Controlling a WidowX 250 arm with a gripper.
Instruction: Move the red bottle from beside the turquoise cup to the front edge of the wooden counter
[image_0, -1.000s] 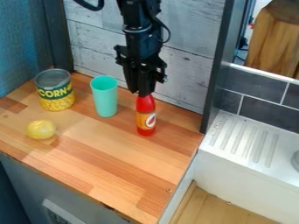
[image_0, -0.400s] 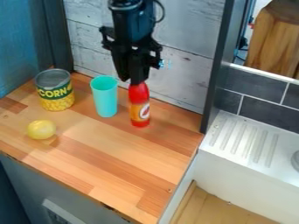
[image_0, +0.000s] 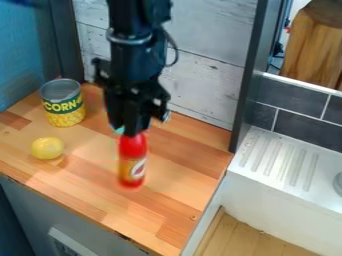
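The black gripper (image_0: 131, 132) is closed around the narrow top of a red bottle (image_0: 132, 165), its fingers parted only by the width of what they hold. The bottle hangs upright beneath the claw, over the middle of the wooden tabletop (image_0: 174, 200), between the back edge and the front edge. Its outline is blurred, and whether its base touches the wood I cannot tell. An orange-yellow band with a pale mark wraps its lower half.

A bit of a teal cup (image_0: 119, 130) shows just beside the fingers, and the rest of it is hidden behind the gripper. A can (image_0: 63, 102) with a yellow and green label stands upright near the tabletop's back left corner. Nearer the front edge, toward the left, lies a yellow lemon (image_0: 47, 148), well apart from the bottle.

Whitish boards (image_0: 207, 50) rise along the back edge, and a blue wall (image_0: 20, 60) stands at the left. Past the right edge is a white drainboard (image_0: 280, 165) with raised ridges, with dark tiles (image_0: 300, 125) behind it. Below the front edge is a grey cupboard front (image_0: 27, 210) with a pale handle (image_0: 70, 243)
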